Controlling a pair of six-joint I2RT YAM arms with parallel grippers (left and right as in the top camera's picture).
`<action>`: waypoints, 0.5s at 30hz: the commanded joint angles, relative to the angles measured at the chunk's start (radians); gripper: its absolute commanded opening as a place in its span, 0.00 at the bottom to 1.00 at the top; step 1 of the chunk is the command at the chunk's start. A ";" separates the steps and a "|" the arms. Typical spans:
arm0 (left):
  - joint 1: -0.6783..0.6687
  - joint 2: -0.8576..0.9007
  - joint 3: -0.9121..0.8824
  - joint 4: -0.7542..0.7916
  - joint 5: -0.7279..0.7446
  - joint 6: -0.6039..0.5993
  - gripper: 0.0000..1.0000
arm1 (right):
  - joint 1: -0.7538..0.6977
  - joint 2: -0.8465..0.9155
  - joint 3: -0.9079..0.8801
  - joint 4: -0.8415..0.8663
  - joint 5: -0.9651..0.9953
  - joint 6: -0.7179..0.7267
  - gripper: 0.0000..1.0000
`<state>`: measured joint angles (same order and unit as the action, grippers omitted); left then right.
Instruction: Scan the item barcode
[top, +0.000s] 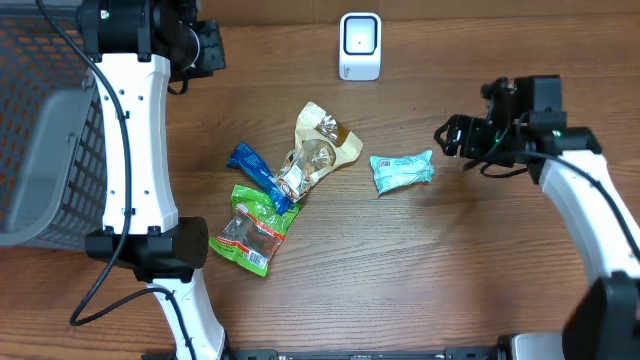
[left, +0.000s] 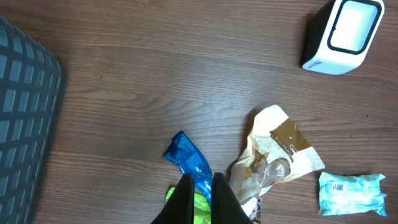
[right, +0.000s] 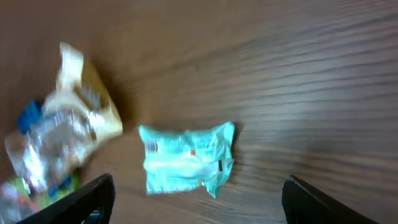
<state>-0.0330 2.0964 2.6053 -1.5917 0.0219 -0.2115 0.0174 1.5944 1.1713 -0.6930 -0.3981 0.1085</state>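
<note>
Wooden table (top: 450, 280): teal packet (top: 402, 171) flat, right of scanner (top: 360, 45) and nearer me; my right gripper (top: 453, 138), farther right, wide and empty; left gripper (left: 202, 198) closed on nothing; hazard: fingers covering packet's barcode.

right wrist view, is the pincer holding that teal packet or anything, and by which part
Nothing is held. The right pincer is open, and the teal packet lies untouched on the table. The left pincer is shut on nothing.
</note>
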 joint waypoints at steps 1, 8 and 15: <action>-0.014 0.009 0.000 0.005 0.005 -0.025 0.05 | 0.002 0.151 0.003 -0.003 -0.183 -0.185 0.87; -0.014 0.009 0.000 0.020 -0.008 -0.021 0.17 | 0.002 0.325 0.002 0.047 -0.313 -0.188 0.84; -0.012 0.009 0.000 0.026 -0.089 -0.021 0.23 | 0.026 0.431 0.002 0.143 -0.344 -0.128 0.59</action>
<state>-0.0395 2.0964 2.6053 -1.5703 -0.0044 -0.2188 0.0273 1.9957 1.1706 -0.5644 -0.7181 -0.0532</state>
